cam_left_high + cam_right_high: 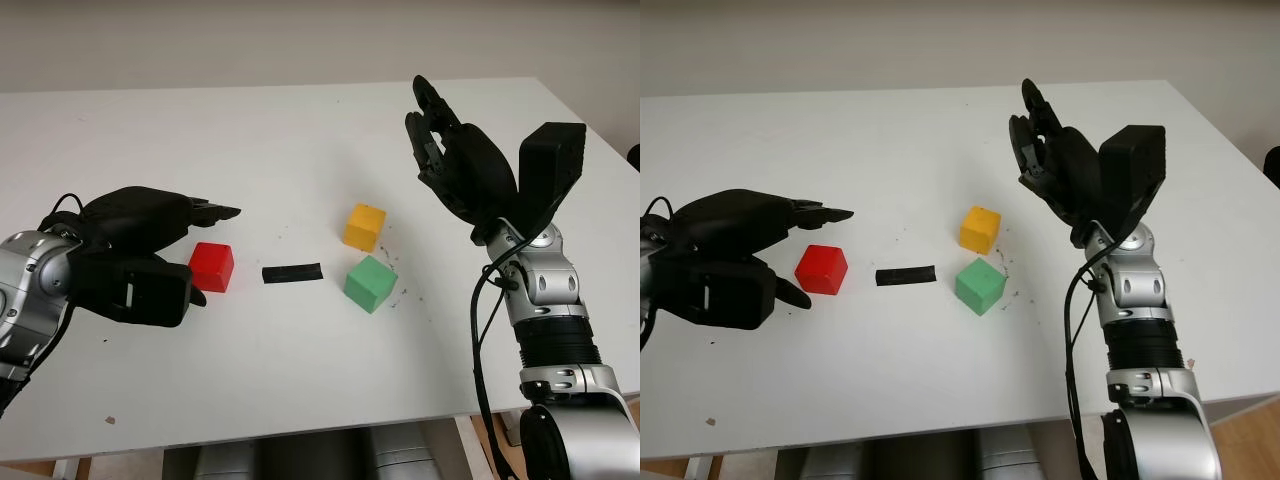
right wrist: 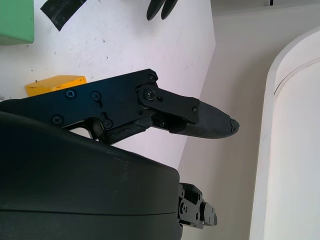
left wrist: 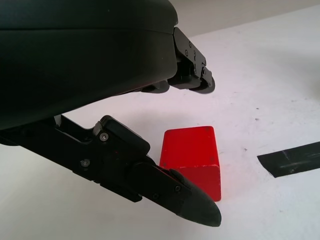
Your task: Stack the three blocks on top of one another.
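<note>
You have three blocks lying flat and separate on the white table, none stacked. The red block (image 1: 212, 266) lies to the left. The yellow block (image 1: 364, 226) lies right of centre, farther from you. The green block (image 1: 370, 283) sits just in front of the yellow one, not touching it.

The two head cameras are looking forward and down across the white table (image 1: 300, 130) from slightly offset positions, both taking in the same three blocks and black tape strip (image 1: 292, 273). The left wrist camera is sitting very close behind its fingers (image 3: 175, 192), facing the red block (image 3: 192, 157). The right wrist camera is looking roughly level across the table, sharing the yellow block (image 2: 55, 84) and green block (image 2: 16, 20) with the head views.
</note>
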`<action>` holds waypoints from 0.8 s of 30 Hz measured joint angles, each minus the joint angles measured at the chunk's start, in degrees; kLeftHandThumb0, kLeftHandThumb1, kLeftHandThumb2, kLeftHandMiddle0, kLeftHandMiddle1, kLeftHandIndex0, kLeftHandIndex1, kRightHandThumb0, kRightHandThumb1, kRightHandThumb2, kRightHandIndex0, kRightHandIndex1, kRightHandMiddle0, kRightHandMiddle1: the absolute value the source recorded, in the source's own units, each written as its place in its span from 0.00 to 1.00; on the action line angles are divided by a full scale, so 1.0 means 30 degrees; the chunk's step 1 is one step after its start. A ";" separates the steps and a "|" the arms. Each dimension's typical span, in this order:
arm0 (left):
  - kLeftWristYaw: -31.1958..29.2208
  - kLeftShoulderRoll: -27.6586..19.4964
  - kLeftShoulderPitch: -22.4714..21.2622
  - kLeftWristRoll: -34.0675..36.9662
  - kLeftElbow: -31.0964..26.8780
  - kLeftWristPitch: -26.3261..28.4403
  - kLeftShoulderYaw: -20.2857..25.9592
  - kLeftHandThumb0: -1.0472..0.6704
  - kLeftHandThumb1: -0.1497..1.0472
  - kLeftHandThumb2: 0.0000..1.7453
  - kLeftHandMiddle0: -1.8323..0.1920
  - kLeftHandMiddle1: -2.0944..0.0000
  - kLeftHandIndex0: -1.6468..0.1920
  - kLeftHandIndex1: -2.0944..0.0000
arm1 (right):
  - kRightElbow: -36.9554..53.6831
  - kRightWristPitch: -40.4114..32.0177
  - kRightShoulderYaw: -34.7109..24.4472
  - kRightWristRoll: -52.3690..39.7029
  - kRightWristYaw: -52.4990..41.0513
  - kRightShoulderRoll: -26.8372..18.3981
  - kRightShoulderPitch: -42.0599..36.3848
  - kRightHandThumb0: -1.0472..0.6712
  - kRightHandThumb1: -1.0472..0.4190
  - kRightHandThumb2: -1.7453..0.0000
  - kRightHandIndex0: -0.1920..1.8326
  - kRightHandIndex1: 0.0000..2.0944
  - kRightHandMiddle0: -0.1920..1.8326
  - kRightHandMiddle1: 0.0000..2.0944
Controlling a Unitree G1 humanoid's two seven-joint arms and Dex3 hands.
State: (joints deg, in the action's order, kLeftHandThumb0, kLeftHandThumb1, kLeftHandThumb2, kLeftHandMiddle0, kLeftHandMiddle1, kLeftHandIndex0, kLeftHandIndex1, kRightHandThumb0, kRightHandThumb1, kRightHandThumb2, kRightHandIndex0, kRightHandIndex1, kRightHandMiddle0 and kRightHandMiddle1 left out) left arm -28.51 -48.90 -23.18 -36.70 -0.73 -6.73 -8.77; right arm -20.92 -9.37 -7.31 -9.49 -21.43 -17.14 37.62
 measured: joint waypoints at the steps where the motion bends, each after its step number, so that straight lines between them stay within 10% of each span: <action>1: 0.0369 0.0043 0.0047 -0.0191 0.0122 -0.0198 -0.0022 0.18 0.84 0.04 0.78 0.94 0.67 0.91 | 0.0000 0.0000 0.0000 -0.0003 -0.0004 0.0000 0.0000 0.27 0.00 0.61 0.01 0.03 0.01 0.03; 6: 0.1829 0.0167 0.0150 -0.1405 0.0552 -0.0759 -0.0131 0.19 0.87 0.04 0.79 0.95 0.64 0.87 | 0.0001 -0.0004 0.0000 -0.0008 0.0006 0.0001 0.0000 0.27 0.00 0.62 0.01 0.03 0.01 0.03; 12: 0.2469 0.0192 0.0169 -0.2381 0.0710 -0.0821 -0.0352 0.21 0.90 0.03 0.77 0.97 0.80 0.51 | 0.0000 -0.0004 -0.0001 -0.0040 0.0085 0.0017 -0.0001 0.27 0.00 0.62 0.01 0.03 0.01 0.03; 24: 0.1503 0.0200 0.0169 -0.3479 0.0513 0.0287 -0.0603 0.18 0.87 0.03 0.76 0.97 0.81 0.48 | 0.0002 -0.0058 0.0015 -0.0047 0.0082 0.0016 -0.0003 0.28 0.00 0.62 0.02 0.03 0.02 0.03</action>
State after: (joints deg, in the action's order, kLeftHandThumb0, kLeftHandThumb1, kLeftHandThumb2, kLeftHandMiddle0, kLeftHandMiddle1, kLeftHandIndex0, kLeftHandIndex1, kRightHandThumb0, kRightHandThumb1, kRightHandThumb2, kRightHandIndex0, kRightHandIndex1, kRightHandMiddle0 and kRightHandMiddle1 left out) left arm -24.01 -48.30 -22.68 -47.14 0.81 -5.87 -10.58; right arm -20.92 -9.54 -7.26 -9.63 -21.19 -17.09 37.61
